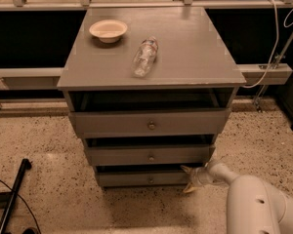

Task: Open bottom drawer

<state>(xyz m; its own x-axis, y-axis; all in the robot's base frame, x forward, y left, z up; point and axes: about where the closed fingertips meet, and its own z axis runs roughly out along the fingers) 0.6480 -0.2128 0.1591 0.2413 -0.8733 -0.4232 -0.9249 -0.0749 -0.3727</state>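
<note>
The hand [188,179] is seen low at the cabinet's foot, with its two fingers spread. One fingertip is near the upper right corner of the bottom drawer [136,179] and the other near its lower corner. Whether either tip touches the wood cannot be told. The drawer front stretches away from the hand toward the cabinet's middle, and its round knob [150,180] is well apart from the fingers.

A pull taken at this end rather than at the knob is judged risky. The drawer could be skewed in its runners and jammed, or the fingers could slip off the thin edge. The middle drawer [149,155] juts out just above the hand, so its underside might be caught or dragged by the upper finger.

Far above the hand, a plastic water bottle [145,56] lies on its side on the counter [195,48], beside a shallow bowl [108,30]. The bottle could be set rolling if the cabinet were jolted.
</note>
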